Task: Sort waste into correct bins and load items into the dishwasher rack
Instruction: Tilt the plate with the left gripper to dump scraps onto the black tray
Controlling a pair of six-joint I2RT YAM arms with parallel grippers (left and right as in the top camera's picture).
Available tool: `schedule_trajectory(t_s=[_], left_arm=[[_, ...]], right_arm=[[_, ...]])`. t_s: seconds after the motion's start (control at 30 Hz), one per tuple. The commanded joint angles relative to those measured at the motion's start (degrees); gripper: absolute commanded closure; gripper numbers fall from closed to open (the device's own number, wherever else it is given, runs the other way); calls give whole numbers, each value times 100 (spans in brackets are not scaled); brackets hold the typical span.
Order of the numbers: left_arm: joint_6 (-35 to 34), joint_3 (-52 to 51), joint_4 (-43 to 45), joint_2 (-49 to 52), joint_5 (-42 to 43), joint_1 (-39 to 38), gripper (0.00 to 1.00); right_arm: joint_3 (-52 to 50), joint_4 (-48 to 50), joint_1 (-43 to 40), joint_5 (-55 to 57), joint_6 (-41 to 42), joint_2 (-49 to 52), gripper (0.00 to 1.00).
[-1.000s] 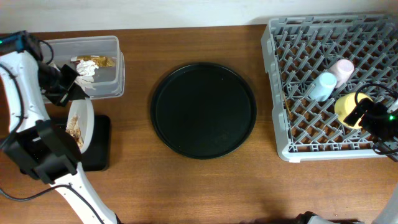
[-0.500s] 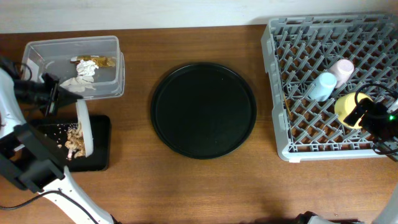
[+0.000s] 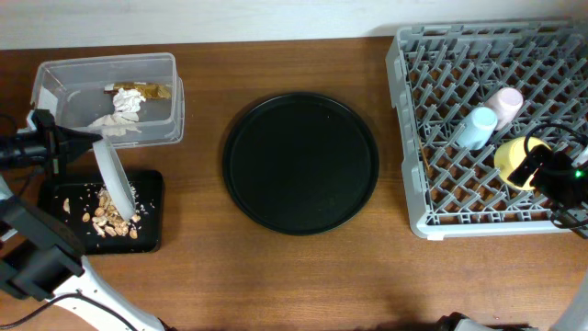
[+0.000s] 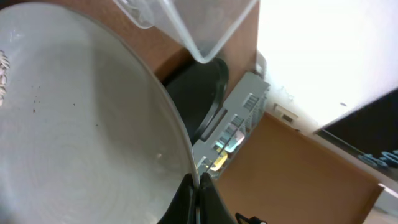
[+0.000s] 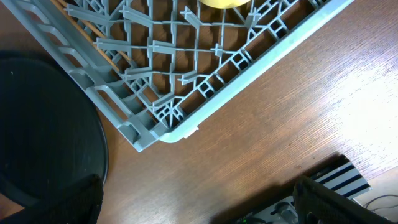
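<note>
The pale grey-green plate stands nearly on edge over the black tray at the table's left edge, its long axis running far-to-near. The left gripper is clamped on its far rim. Beige scraps lie in that tray and wrappers in the clear tub at the far-left corner. The rack at the right edge holds the blue cup, pink cup and yellow-green bowl; the right gripper holds its jaws wide open.

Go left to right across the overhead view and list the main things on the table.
First the clear plastic tub → round black tray → dishwasher rack. The shallow black tray and the tilted plate share the tub's stretch, so they are left out.
</note>
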Motion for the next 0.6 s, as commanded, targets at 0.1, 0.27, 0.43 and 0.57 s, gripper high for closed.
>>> schedule_trajectory(t_s=[0.1,0.27,0.43,0.57], left_arm=[[330,-348,55,-404,640,114,99],[435,-509,-11,-511,1095,380,99],[374,-557,-11,-549,1239,761,99],[382,-612,-11,-560,1226,1032,99]], right_arm=[[-13,0,-26,55,48,11,2],[-13,2,-26,55,48,11,2],[-13,0,-26,55,48,11,2],[-13,0,-26,55,46,11,2]])
